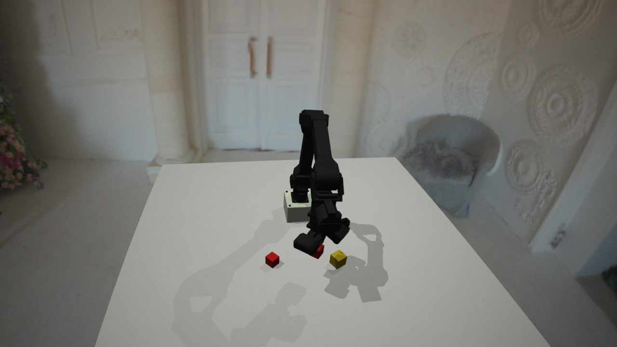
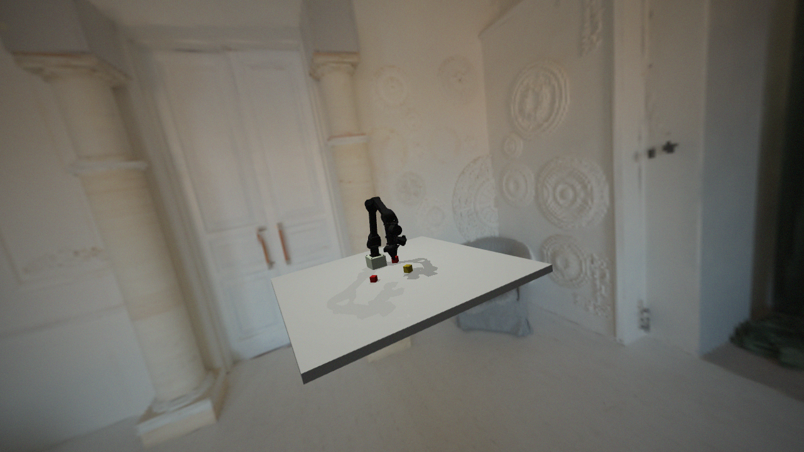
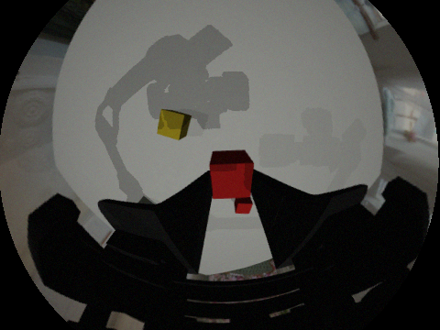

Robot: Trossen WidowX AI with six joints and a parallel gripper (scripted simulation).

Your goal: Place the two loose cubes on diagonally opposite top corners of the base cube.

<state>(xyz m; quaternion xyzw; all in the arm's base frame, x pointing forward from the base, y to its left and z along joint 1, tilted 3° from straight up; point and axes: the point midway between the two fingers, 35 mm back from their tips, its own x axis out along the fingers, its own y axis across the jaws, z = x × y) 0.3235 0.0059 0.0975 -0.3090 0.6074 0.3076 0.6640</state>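
no words or labels can be read on anything. there are two red cubes and one yellow cube (image 1: 338, 259). the claw (image 3: 231, 190) is pinching one red cube (image 3: 231, 176), up off the desk (image 1: 215, 206). the other red cube (image 1: 272, 259) sits on the desk, well apart from the yellow one.

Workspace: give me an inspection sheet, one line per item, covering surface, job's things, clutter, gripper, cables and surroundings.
Surface: white table, arm shadows across it.
Job's things: yellow cube on the table, nothing on top of it; one red cube loose on the table, apart from it; the other red cube is held off the surface.
Clutter: nothing seen.
Gripper: gripper shut on the held red cube, beside the yellow cube, not over it.
Cables: nothing seen.
Surroundings: grey-green arm mount, white double door, grey armchair, flowers at the left edge.
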